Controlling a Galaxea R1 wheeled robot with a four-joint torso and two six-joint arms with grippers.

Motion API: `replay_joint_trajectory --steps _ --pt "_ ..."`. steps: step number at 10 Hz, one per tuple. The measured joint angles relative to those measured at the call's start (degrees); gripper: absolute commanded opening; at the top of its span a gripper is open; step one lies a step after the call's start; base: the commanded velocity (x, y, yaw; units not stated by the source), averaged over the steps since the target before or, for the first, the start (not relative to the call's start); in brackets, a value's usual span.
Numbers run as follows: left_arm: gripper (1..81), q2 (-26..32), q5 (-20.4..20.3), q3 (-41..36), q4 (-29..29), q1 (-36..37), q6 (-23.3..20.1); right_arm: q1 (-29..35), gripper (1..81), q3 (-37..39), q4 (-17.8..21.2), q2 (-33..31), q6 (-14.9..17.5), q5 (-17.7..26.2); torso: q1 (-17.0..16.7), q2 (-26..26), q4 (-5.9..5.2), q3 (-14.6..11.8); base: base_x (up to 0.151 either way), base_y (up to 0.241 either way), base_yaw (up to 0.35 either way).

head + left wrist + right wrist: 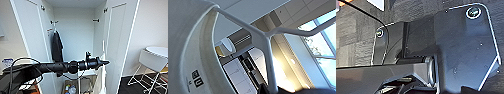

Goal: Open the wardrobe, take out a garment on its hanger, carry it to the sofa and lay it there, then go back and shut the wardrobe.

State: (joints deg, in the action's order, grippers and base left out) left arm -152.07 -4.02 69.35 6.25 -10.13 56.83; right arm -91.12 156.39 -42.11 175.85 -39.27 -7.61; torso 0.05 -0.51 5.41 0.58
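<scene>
The wardrobe (75, 30) stood open, a black T-shirt (57, 47) hanging inside. The left gripper (106, 62) reached toward it, fingers nearly closed. The left wrist view showed the hanger (264, 40) and garment (185, 45) close up.

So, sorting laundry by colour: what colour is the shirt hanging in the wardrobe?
Black, seen best in the head view.

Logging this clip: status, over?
Left pincer at open wardrobe, by its right door. White hanger and garment close to it. Black T-shirt hangs inside.
</scene>
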Motion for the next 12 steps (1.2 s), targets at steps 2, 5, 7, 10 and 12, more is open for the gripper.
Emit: replay_joint_trajectory --steps 2,5,7,10,12 --pt "1.0 -0.15 0.3 -0.09 1.32 -0.17 0.02 -0.13 81.1 -0.05 -0.01 0.21 0.02 0.09 0.02 0.0 0.0 0.0 0.0 0.0 -0.255" --pt "1.0 -0.66 1.61 -0.06 2.18 -0.1 0.0 -0.13 81.1 0.0 -0.01 0.65 0.02 0.48 0.02 0.0 0.0 0.0 0.0 0.0 -0.258" --pt "1.0 -0.63 1.66 -0.12 2.5 -0.12 0.0 -0.13 81.1 0.02 -0.01 0.65 0.02 0.56 0.02 0.0 0.0 0.0 0.0 0.0 -0.261" --pt "1.0 -0.11 2.23 -0.52 3.19 -0.1 0.0 -0.11 81.1 0.06 -0.01 0.63 0.02 0.59 0.02 0.0 0.0 0.0 0.0 0.0 -0.261" --pt "1.0 1.21 2.57 -2.21 3.24 -0.1 0.0 0.02 81.1 0.06 0.0 0.63 0.02 0.61 0.02 0.0 0.0 0.0 0.0 0.0 -0.261"
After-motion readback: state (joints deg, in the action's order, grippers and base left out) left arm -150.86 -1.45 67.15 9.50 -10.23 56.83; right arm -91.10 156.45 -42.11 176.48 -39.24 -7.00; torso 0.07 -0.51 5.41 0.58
